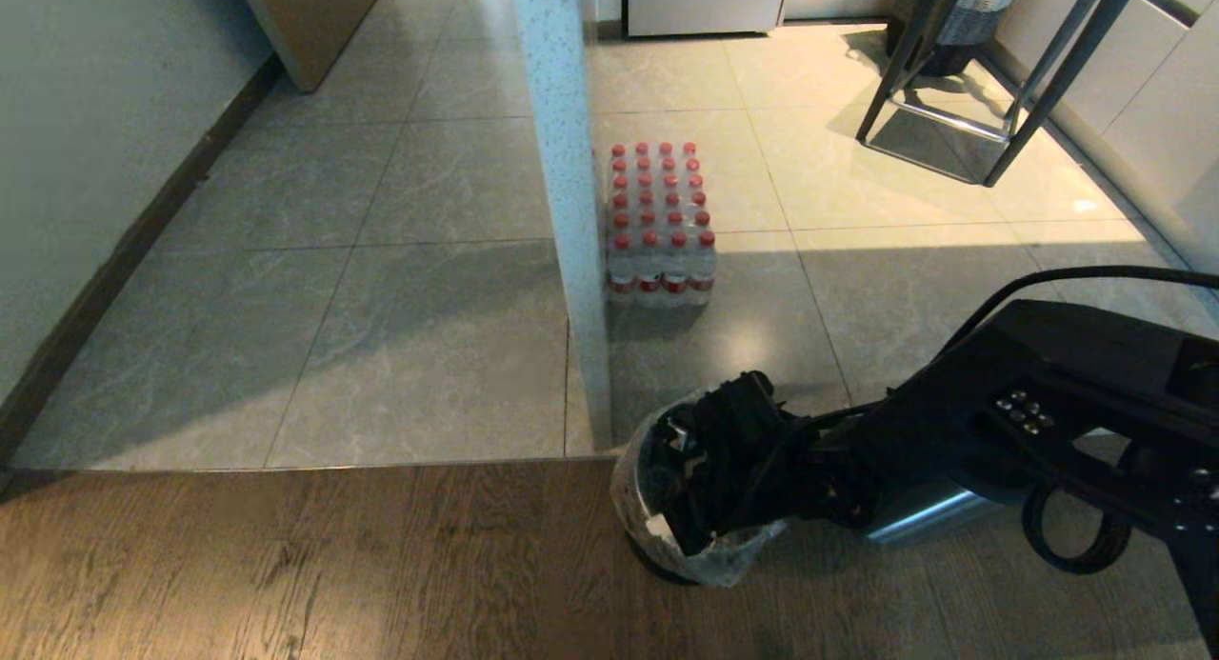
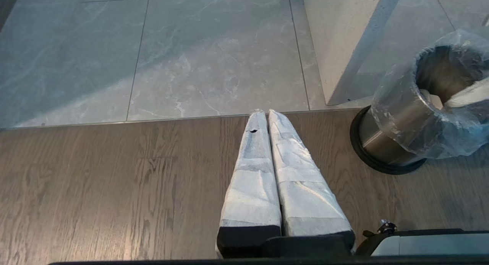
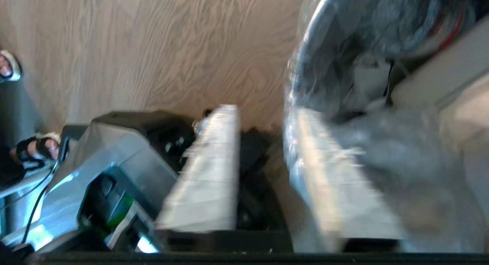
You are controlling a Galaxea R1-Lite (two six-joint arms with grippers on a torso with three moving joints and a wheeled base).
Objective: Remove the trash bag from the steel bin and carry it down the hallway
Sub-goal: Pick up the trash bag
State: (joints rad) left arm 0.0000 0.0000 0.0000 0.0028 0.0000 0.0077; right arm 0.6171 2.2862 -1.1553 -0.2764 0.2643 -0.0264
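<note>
Clear crinkly trash bag (image 2: 450, 131), lining steel bin (image 2: 386, 142)

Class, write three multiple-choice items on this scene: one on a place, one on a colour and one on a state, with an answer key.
1. Where does the pack of red-capped bottles stand?
A. on a shelf
B. on the tiles beside the white pillar
C. inside a cupboard

2. What colour is the base ring of the steel bin?
A. black
B. red
C. white

3. What state is the trash bag in?
A. lying flat on the floor
B. hanging in the air, clear of the bin
C. in the bin, folded over its rim

Key: 1 B, the head view shows the pack against the pillar's foot; 2 A, the left wrist view shows a dark ring on the floor; 3 C, clear plastic wraps the bin's top edge.
</note>
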